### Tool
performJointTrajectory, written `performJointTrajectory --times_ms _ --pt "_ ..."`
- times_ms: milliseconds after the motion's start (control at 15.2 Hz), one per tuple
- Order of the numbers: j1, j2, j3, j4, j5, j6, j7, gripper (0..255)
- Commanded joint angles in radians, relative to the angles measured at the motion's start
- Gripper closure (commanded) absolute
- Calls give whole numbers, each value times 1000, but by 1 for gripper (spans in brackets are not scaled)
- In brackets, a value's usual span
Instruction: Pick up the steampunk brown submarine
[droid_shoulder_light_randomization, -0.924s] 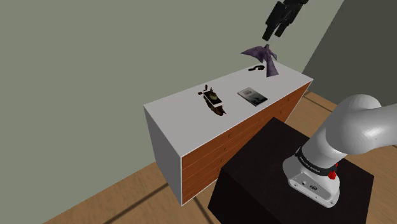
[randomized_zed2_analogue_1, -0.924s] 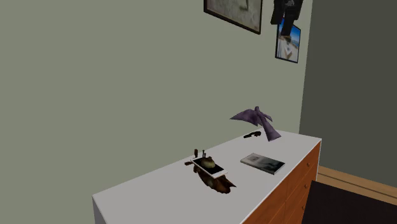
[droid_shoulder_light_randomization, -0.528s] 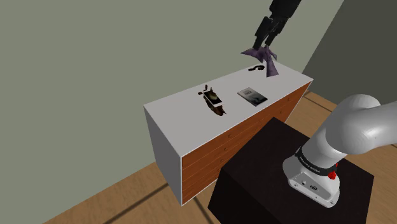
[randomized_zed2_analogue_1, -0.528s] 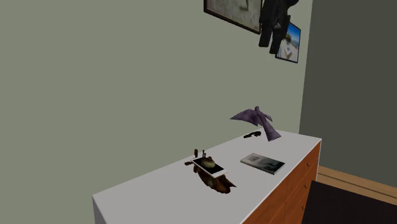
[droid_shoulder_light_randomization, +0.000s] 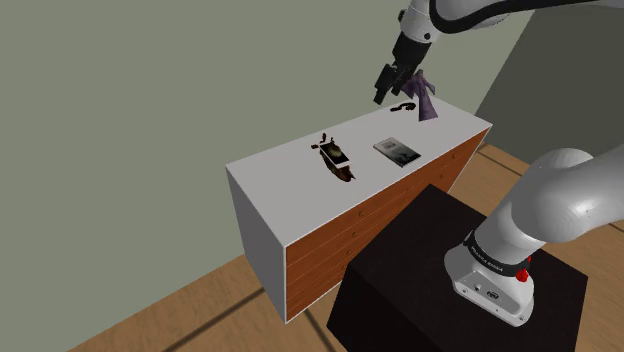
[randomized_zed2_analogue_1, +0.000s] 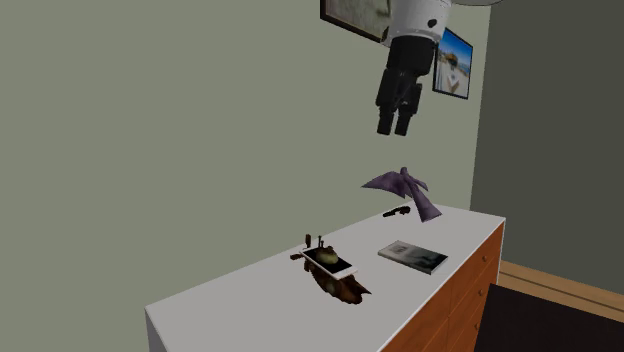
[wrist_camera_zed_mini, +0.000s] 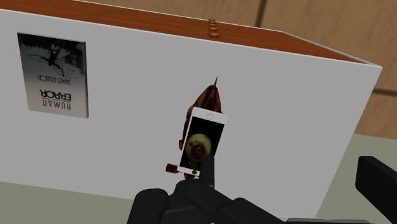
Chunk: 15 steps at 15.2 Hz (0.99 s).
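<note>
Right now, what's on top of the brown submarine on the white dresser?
A flat white-rimmed panel lies along the top of the submarine, with a round yellowish shape on its dark face. It covers most of the hull; only the brown pointed end and edges show.

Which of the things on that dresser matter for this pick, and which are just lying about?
For the job: submarine, brown with a white top; gripper, open, up above the dresser.
Lying about: book; purple bird figure; small black object beside it; wall pictures.
</note>
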Motion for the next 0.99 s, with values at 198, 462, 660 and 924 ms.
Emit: performJointTrajectory --times_ms 198,462,660,924 --pt "1 156 -24 -12 -4 167 -44 0" --pt "4 299 -43 2 3 292 -83 0" --pt "7 414 -56 28 16 378 -115 0" --pt "9 572 -68 83 46 478 -166 0"
